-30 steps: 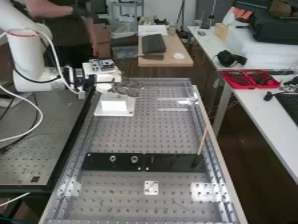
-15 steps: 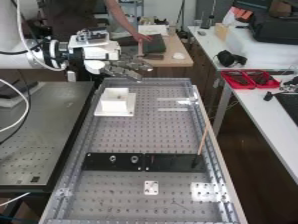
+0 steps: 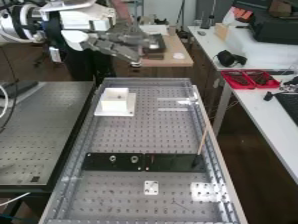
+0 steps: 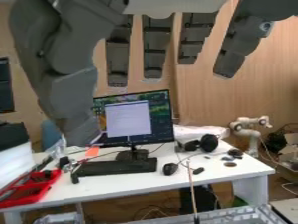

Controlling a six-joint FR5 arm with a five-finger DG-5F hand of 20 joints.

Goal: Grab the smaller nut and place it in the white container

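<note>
Bench (image 3: 126, 135) with a perforated top runs from near to far, and to its right stands a white table (image 3: 256, 112) bearing a red tray (image 3: 237, 80) and a monitor (image 4: 130, 122). White arm (image 3: 85, 19) comes in at the far left, ending in the dark grey hand (image 3: 114, 48), which hangs raised, its fingers reaching right and slightly down. From the wrist, the hand (image 4: 154, 47) is wide open: fingers nearly straight and apart from one another, thumb (image 4: 73, 95) well clear of them, nothing held, nothing touched. Two flat black bars lie end to end across the near half of the bench, the left bar (image 3: 100, 164) and the right bar (image 3: 173, 163); a thin stick (image 3: 202, 142) stands tilted at the right one. White container (image 3: 114, 106) sits upright on its base (image 3: 131, 106) at the bench's far left, lower and nearer than the hand and apart from it, opening upward, its sides roughly in line with the bench's edges. On the left bar, the larger nut (image 3: 113, 158) stands just left of the bearing (image 3: 134, 159), both well apart from the hand. Inside the container, toward its right, is a small dark spot (image 3: 120, 97); it is too small to tell whether this is the smaller nut, so neither that nut's place nor its long axis can be told.
</note>
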